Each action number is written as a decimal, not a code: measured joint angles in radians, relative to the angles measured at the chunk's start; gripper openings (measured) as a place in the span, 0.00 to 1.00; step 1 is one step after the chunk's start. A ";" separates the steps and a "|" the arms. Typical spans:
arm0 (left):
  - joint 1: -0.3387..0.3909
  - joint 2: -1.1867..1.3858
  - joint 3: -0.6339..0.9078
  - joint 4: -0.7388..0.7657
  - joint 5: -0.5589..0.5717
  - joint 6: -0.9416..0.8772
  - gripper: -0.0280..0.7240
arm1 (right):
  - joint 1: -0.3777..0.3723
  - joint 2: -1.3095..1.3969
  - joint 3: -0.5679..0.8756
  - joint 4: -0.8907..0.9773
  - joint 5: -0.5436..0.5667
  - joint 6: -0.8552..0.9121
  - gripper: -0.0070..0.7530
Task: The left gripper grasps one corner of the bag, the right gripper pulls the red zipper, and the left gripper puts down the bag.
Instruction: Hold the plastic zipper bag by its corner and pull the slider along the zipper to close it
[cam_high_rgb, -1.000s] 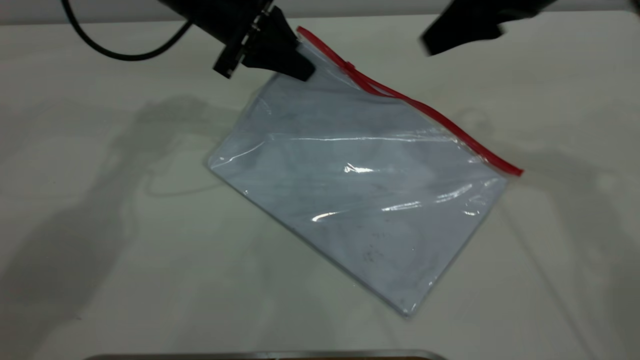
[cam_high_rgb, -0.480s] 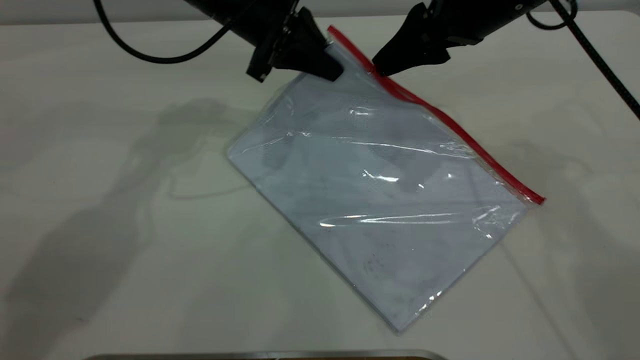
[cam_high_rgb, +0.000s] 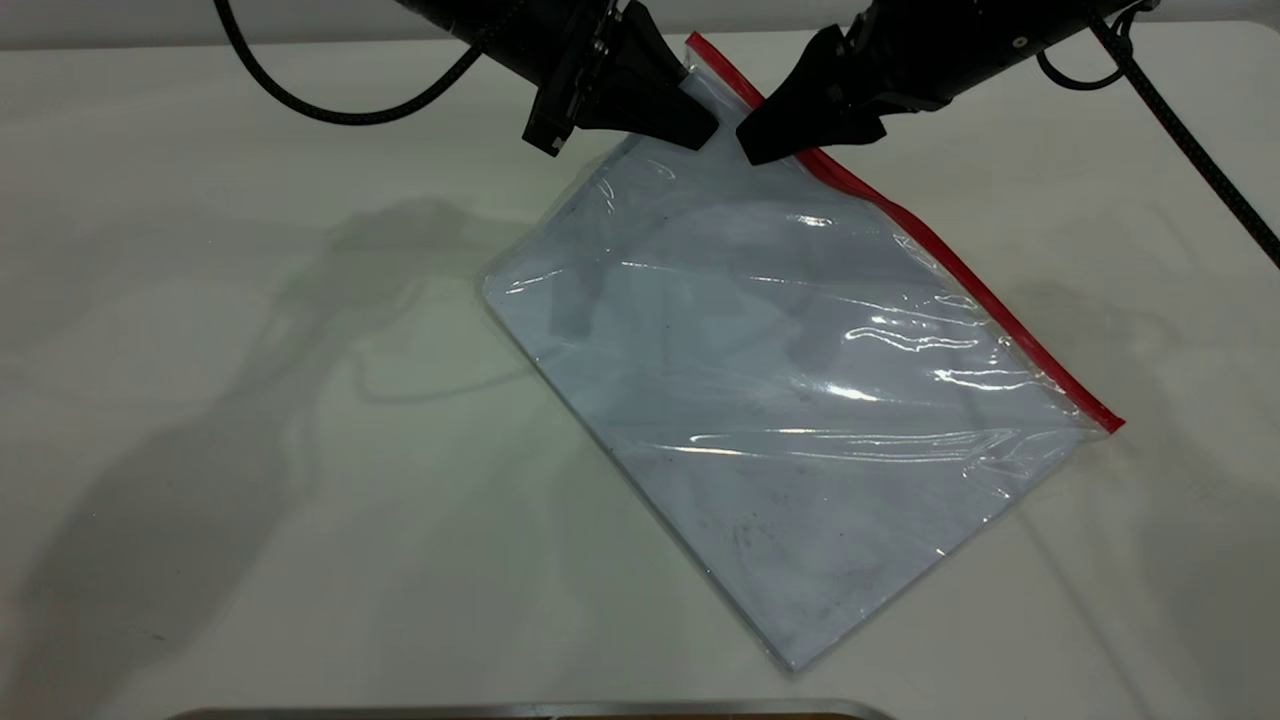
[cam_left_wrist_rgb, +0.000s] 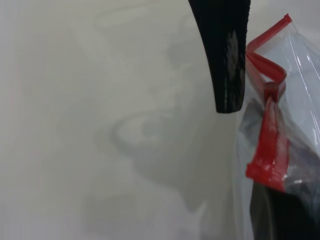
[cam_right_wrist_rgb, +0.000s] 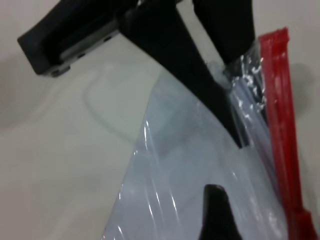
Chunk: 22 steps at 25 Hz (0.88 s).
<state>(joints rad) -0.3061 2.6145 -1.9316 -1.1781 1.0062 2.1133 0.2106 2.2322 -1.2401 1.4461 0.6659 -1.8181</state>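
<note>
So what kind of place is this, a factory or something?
More likely a robot test bench, I'd guess: a plain white table, two black arms, the left claw and the right claw, working one clear bag.

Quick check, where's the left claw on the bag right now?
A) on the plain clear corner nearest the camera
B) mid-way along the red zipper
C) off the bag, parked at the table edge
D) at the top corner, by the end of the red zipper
D: the left claw pinches the bag at its raised top corner, beside the end of the red zipper.
</note>
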 joint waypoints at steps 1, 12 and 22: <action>0.000 0.000 0.000 0.000 0.000 0.000 0.11 | 0.000 0.000 0.000 0.005 0.000 0.000 0.66; 0.000 0.000 0.000 0.000 0.006 0.001 0.11 | -0.001 0.000 0.000 0.008 -0.022 -0.001 0.10; 0.007 0.000 0.001 -0.010 0.008 0.001 0.11 | 0.000 -0.002 -0.004 -0.110 -0.050 0.098 0.06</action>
<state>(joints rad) -0.2996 2.6145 -1.9307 -1.1877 1.0144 2.1142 0.2106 2.2303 -1.2437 1.3363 0.6157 -1.7197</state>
